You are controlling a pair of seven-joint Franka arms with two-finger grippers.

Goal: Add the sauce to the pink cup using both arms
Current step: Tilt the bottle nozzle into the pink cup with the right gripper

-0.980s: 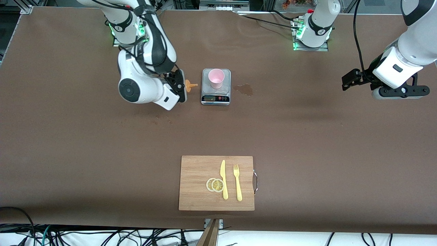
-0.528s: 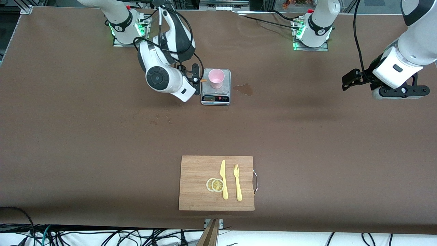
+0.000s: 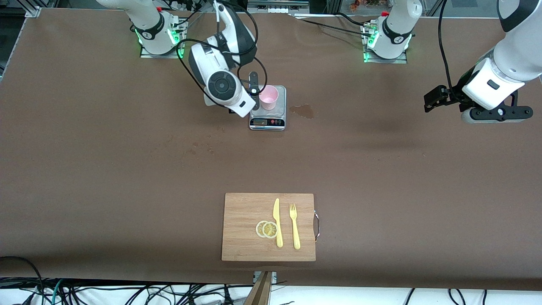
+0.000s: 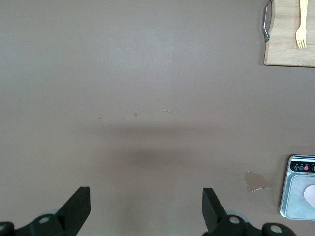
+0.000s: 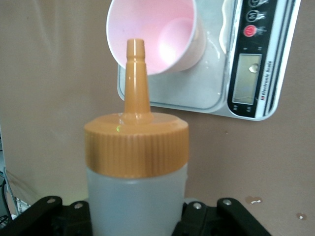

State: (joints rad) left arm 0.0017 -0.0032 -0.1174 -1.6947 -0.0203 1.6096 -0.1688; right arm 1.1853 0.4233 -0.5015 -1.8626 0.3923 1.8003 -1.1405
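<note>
The right gripper (image 3: 253, 91) hung over the scale's (image 3: 279, 120) edge toward the right arm's end of the tabletop (image 3: 106, 169), near the base-side edge, jaws clamped on the sauce bottle (image 5: 135, 194). The bottle, translucent whitish plastic with a ribbed orange cap and thin tapered nozzle, was tipped toward the pink cup (image 3: 268, 96), its nozzle aimed at the cup's round rim, presumably so that a squeeze would land sauce inside. The cup, smooth pale pink plastic and slightly tapered, stood on the scale's grey platform, likely so the added sauce could be weighed. A small wet stain (image 3: 302, 110) lay just beside the scale. By the camera-side edge, a wooden cutting board (image 3: 241, 245) carried lemon slices (image 3: 266, 229), a yellow knife (image 3: 277, 222) and a fork (image 3: 294, 225). The left gripper (image 3: 436, 101) waited over the tabletop's end on the left arm's side, jaws apart and holding nothing.
</note>
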